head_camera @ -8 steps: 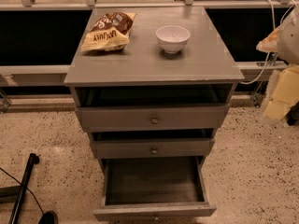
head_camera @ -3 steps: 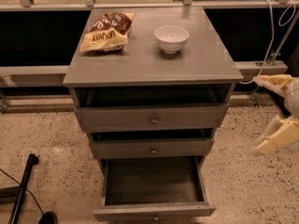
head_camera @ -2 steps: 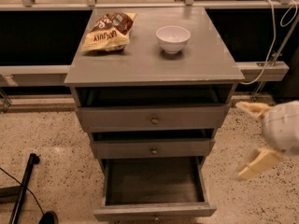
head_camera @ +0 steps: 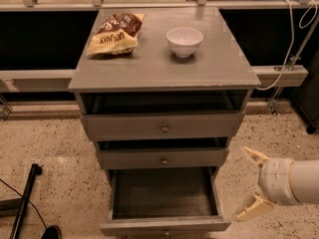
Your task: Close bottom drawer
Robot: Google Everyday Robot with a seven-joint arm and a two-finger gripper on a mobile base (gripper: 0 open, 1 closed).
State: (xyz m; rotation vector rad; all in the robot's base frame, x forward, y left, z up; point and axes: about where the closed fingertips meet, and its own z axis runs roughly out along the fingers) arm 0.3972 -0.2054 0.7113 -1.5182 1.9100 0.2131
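The bottom drawer (head_camera: pixel 164 226) of the grey cabinet (head_camera: pixel 162 66) is pulled far out; its shallow dark box is empty and its front sits at the lower edge of the view. The middle drawer (head_camera: pixel 163 159) and top drawer (head_camera: pixel 163 126) stand slightly out, each with a small brass knob. My gripper (head_camera: pixel 253 184) is at the right, just beyond the open drawer's right front corner, with its two cream fingers (head_camera: pixel 255 155) spread apart and holding nothing.
A chip bag (head_camera: pixel 115 33) and a white bowl (head_camera: pixel 184 41) sit on the cabinet top. A black pole (head_camera: pixel 24 203) and cable lie on the speckled floor at left. A rail with a cable (head_camera: pixel 288 68) runs behind at right.
My gripper has moved from the far right, at cabinet-top height, down and leftward toward the open bottom drawer's right front corner. The drawers have not moved.
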